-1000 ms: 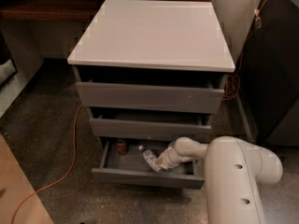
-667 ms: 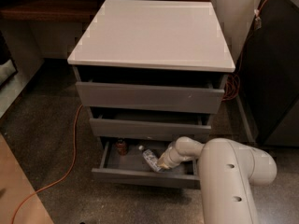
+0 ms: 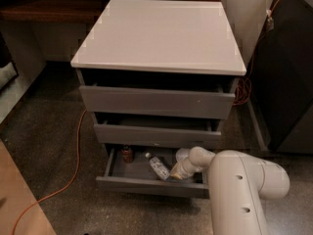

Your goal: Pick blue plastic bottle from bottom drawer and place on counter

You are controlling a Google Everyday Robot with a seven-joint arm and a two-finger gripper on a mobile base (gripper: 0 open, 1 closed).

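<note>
Reaching into bottom drawer point(image 3: 146, 186) with gripper point(image 3: 177, 173), right of centre, just beside lying bottle point(image 3: 157, 167); cannot tell whether gripping. Risks rolling bottle toward back-left can point(image 3: 127, 154) through off-centre nudge.

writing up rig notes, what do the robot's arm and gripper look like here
The arm is a thick, smooth, cream-white tube with rounded joints and two small dark dots on its big near link; it narrows toward the end. No cables show on it. The gripper, down in the bottom drawer, looks pale tan-cream.
</note>
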